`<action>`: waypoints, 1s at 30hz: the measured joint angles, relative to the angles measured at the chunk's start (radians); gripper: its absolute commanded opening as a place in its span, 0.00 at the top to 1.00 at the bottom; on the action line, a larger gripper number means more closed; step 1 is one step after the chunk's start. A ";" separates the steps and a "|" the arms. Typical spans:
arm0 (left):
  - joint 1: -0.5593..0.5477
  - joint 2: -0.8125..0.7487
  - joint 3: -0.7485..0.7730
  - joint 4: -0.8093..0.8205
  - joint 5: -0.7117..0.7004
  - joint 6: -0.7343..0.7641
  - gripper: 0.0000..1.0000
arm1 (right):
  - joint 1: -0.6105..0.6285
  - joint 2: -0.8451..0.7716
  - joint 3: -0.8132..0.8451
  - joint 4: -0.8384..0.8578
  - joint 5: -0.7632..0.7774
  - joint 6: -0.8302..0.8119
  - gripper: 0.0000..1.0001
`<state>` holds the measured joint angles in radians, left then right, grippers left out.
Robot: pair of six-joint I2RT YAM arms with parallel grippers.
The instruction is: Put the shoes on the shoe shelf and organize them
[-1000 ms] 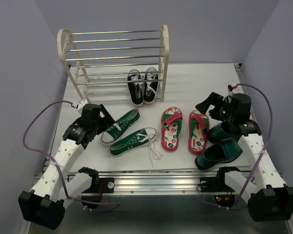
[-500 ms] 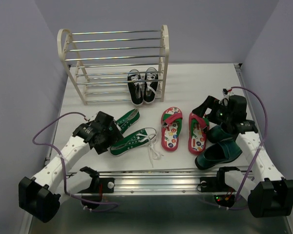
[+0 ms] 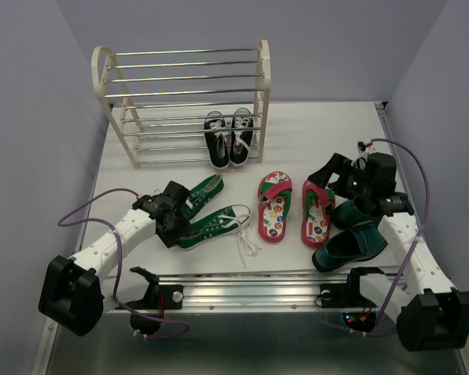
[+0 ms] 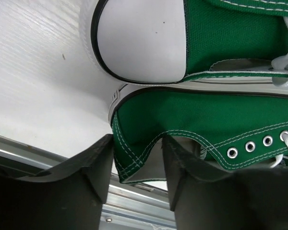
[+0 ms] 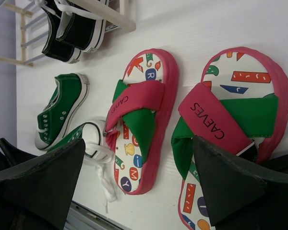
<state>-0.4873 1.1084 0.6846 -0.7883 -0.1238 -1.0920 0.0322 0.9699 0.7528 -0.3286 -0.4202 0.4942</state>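
Two green sneakers (image 3: pixel 197 198) lie side by side at the left front. My left gripper (image 3: pixel 174 226) is closing around the heel wall of the nearer green sneaker (image 4: pixel 206 120), one finger inside the shoe and one outside; its gripper (image 4: pixel 137 153) is low at the table. The other sneaker's white toe cap (image 4: pixel 139 38) lies just beyond. My right gripper (image 3: pixel 329 173) hangs open above the right flip-flop (image 5: pixel 230 110), holding nothing. The left flip-flop (image 5: pixel 144 120) lies beside it. Teal loafers (image 3: pixel 350 244) rest under the right arm. Black sneakers (image 3: pixel 227 139) sit at the shoe shelf's (image 3: pixel 264 70) bottom tier.
A loose white lace (image 3: pixel 246 246) trails from the near green sneaker toward the front. A metal rail (image 3: pixel 242 293) runs along the table's near edge, close behind the left gripper. Purple walls close in on both sides.
My left arm swung down and right to the near green sneaker's heel, and its jaws went from wide open to half open, closing around the heel wall. The right arm shifted slightly and stays open.
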 measured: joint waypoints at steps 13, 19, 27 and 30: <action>-0.023 0.026 0.003 0.022 -0.029 0.035 1.00 | 0.000 -0.010 0.000 0.000 0.006 -0.001 0.00; -0.064 -0.113 -0.043 0.106 0.004 0.071 1.00 | 0.000 -0.015 0.000 0.000 0.012 -0.005 0.00; -0.079 -0.260 -0.052 0.228 0.099 0.114 1.00 | 0.000 -0.021 0.000 0.000 0.021 -0.008 0.00; -0.082 -0.267 -0.048 0.267 0.135 0.111 1.00 | 0.000 -0.021 0.000 0.000 0.021 -0.008 0.00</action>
<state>-0.5690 0.8417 0.6369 -0.5213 0.0109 -0.9810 0.0322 0.9489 0.7528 -0.3286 -0.3992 0.4862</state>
